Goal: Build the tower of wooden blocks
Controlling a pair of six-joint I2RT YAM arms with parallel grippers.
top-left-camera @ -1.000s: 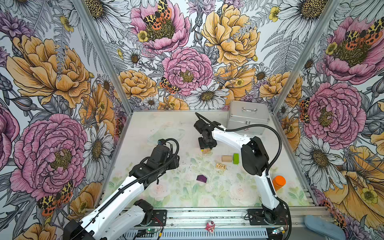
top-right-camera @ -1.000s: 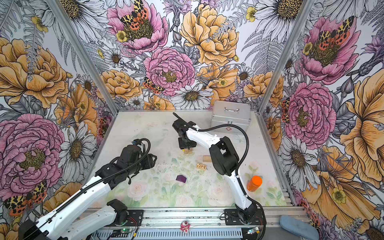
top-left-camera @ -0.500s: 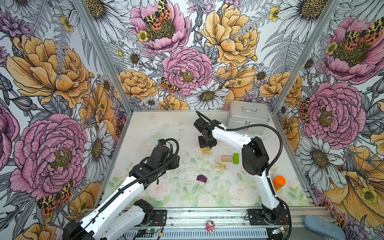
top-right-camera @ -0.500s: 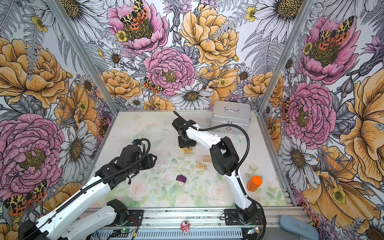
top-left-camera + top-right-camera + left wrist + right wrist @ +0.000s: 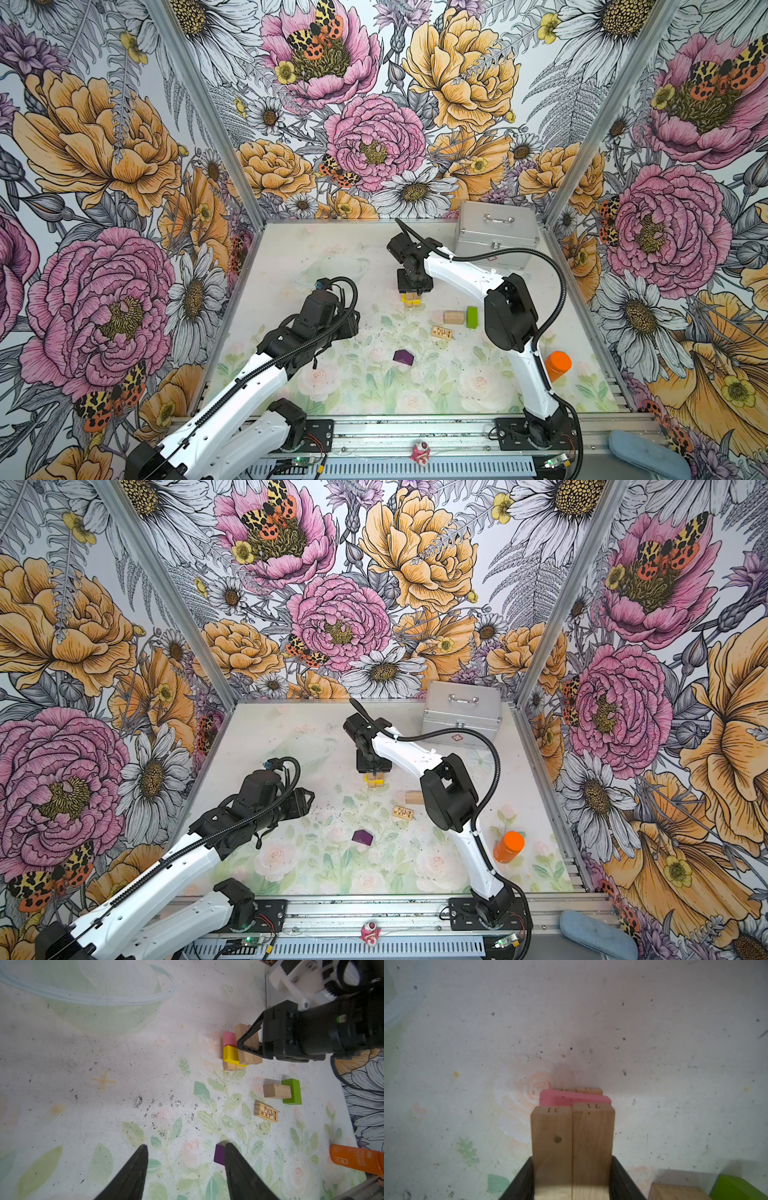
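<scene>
Apparently seating two tan planks [image 5: 572, 1138], clamped in right pincer [image 5: 573, 1167], atop the tower [image 5: 230, 1055], left pincer [image 5: 185, 1145] apart; next, unclamp gently, lift straight.

I'm running a robot lab test cell: flower-printed panels [image 5: 374, 124] in aluminium framing [image 5: 208, 112] box in the table [image 5: 365, 386], and both arms [image 5: 528, 382] bolt to a metal rail [image 5: 415, 432] with exposed wiring.
</scene>
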